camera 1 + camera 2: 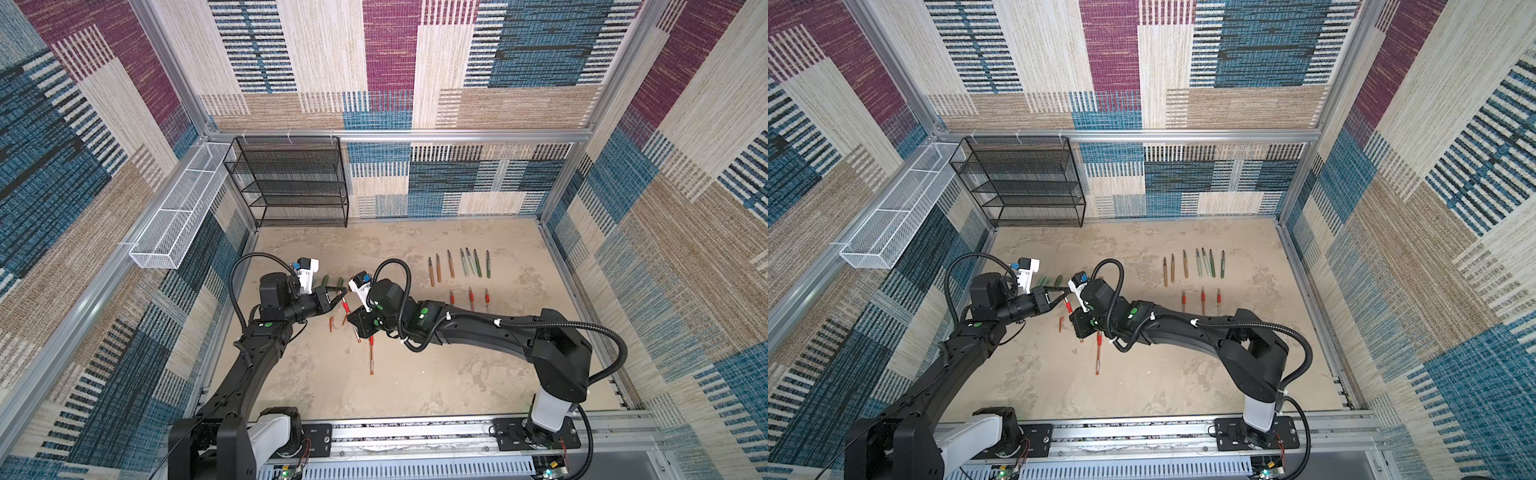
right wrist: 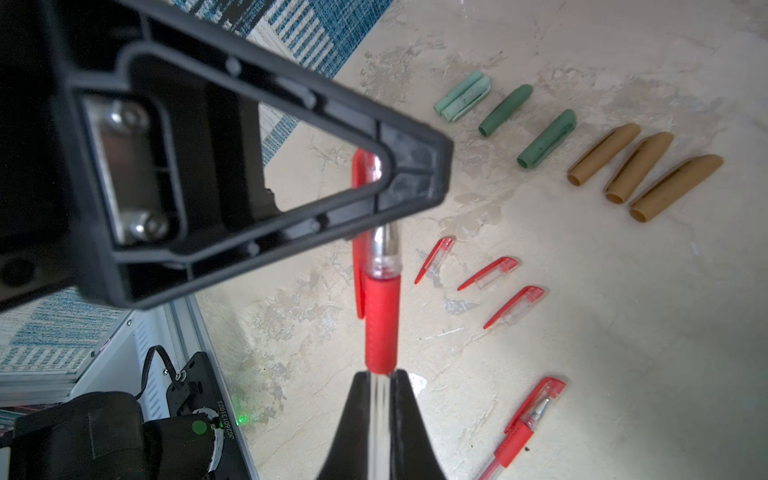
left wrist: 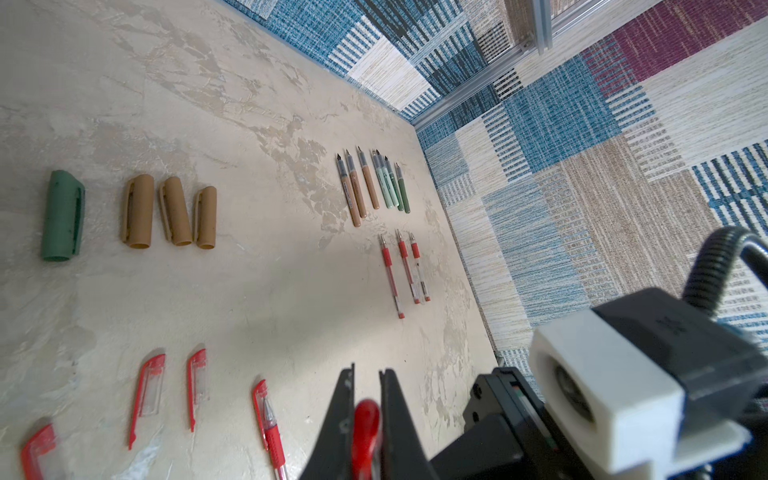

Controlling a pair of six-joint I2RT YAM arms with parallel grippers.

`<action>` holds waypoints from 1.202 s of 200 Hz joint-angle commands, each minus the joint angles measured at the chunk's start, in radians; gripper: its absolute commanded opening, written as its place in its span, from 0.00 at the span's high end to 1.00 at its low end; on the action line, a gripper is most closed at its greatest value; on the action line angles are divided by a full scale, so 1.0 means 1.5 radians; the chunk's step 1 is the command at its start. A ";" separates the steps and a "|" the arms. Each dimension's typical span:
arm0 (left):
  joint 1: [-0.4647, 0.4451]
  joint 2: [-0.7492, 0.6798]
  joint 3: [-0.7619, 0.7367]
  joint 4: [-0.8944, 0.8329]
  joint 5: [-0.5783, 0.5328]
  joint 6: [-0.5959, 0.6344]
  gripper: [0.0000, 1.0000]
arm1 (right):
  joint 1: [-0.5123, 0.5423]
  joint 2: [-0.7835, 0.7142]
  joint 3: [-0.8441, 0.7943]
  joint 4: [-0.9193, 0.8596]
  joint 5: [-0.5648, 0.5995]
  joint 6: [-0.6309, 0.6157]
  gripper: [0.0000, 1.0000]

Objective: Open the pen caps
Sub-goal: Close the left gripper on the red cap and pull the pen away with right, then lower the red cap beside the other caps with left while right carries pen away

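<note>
A mottled beige tabletop point(image 1: 415, 374) sits inside walls of patchwork carpet in blue, plum and tan. A black mesh shelf point(image 1: 291, 183) stands in the back corner and a white wire basket point(image 1: 174, 220) hangs on the left wall.

Left of the middle of the tabletop, the two arms meet over one red pen point(image 2: 381, 324). The left gripper point(image 3: 368, 372) is pinched tight on the pen's red cap point(image 3: 365, 428), which is on the pen. The right gripper point(image 2: 380, 376) is clamped on the clear barrel just behind the red grip sleeve, so the pen is held between the two.

Just beyond them, loose caps lie in a row on the tabletop:
- pale mint caps point(image 2: 463, 96), lying together
- two dark green caps point(image 2: 546, 139)
- three gold-brown caps point(image 2: 638, 166)

Nearer the grippers, three small loose red caps point(image 2: 488, 272) with clear bodies lie a little apart from one another. A second capped pen point(image 1: 371, 353) lies flat closer to the front.

Well off to the right, seven uncapped pens point(image 1: 451, 266) with brown, mint and green barrels lie side by side. Three uncapped red pens point(image 1: 471, 297) lie in front of them
</note>
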 commanded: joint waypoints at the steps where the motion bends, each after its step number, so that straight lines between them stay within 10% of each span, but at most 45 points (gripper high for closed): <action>1: 0.005 -0.003 0.008 0.010 0.011 0.003 1.00 | 0.002 -0.003 -0.013 0.003 -0.012 0.000 0.99; 166: 0.060 0.003 0.077 -0.038 0.008 0.022 1.00 | 0.015 -0.123 -0.226 0.014 0.038 0.006 1.00; 240: 0.061 0.027 0.098 -0.246 -0.255 0.305 1.00 | -0.046 -0.200 -0.277 -0.028 0.096 0.067 1.00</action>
